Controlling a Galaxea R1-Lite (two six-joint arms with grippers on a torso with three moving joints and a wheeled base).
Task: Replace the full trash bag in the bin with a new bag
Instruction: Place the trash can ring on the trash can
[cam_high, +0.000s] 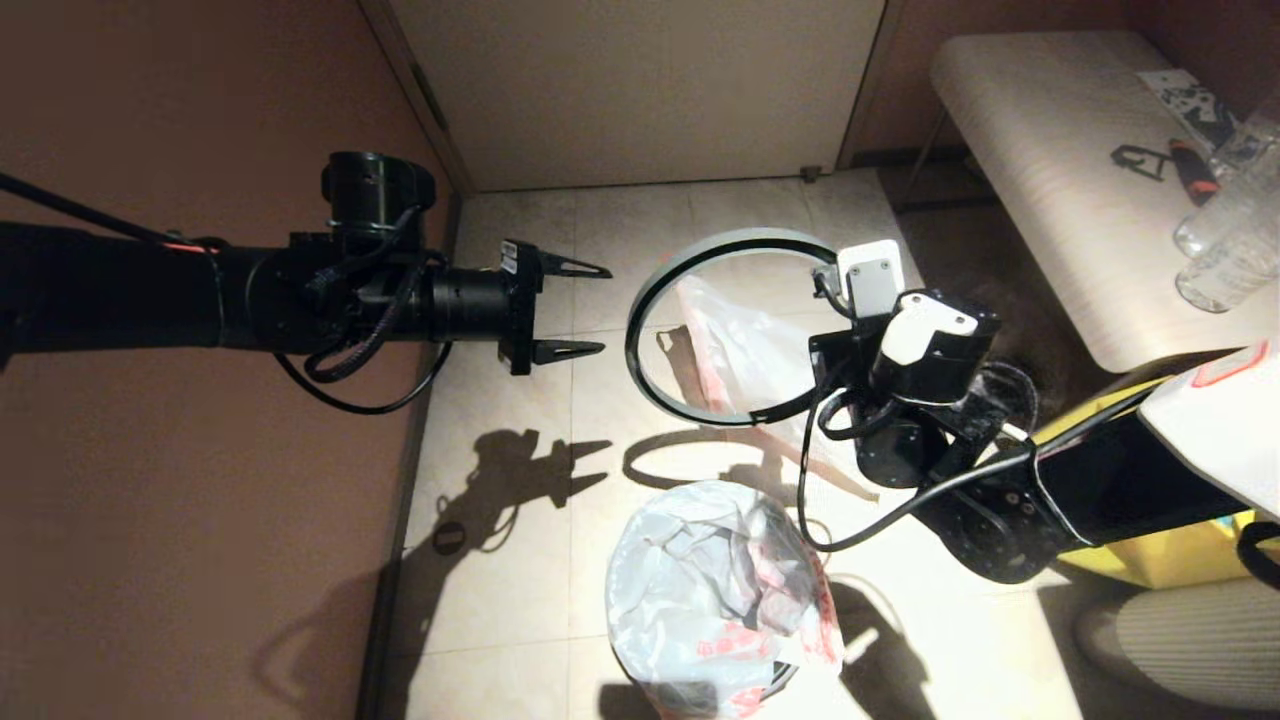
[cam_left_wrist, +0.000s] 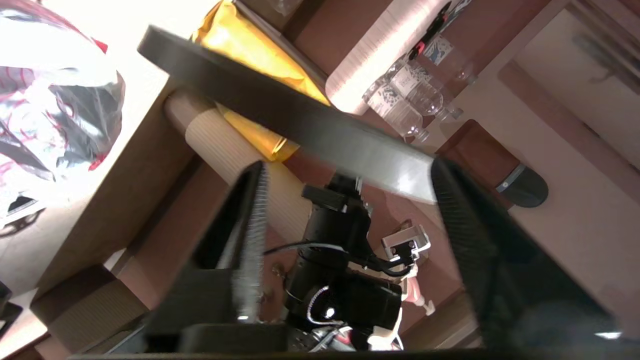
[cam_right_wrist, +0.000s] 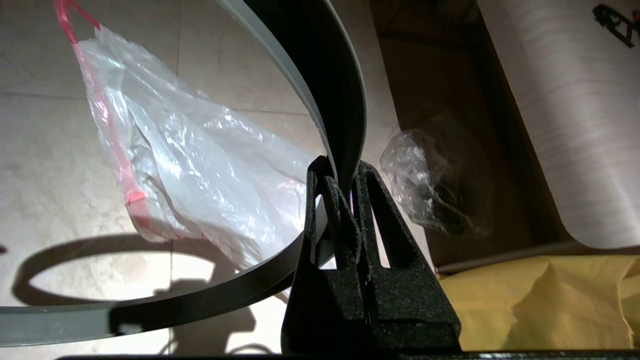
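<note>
My right gripper (cam_high: 822, 350) (cam_right_wrist: 342, 170) is shut on the bin's thin grey hoop (cam_high: 690, 262) (cam_right_wrist: 150, 310) and holds it in the air, tilted. Seen through the hoop, the see-through new bag (cam_high: 740, 350) (cam_right_wrist: 200, 165) with orange-pink handle strips lies on the floor tiles. Nearer to me stands the bin (cam_high: 775, 682). Only a bit of its black wall shows under the milky full trash bag (cam_high: 700, 590) (cam_left_wrist: 50, 100) with red characters, which is draped in and over it. My left gripper (cam_high: 600, 308) (cam_left_wrist: 350, 165) is open and empty, in the air left of the hoop (cam_left_wrist: 320, 135).
A yellow tote bag (cam_high: 1170, 560) (cam_right_wrist: 540, 300) sits by my right arm. A clear bag with dark contents (cam_right_wrist: 435, 195) lies under a pale bench (cam_high: 1050, 180) that carries water bottles (cam_high: 1230, 240). A brown wall (cam_high: 150, 500) runs along the left and a door (cam_high: 640, 80) stands ahead.
</note>
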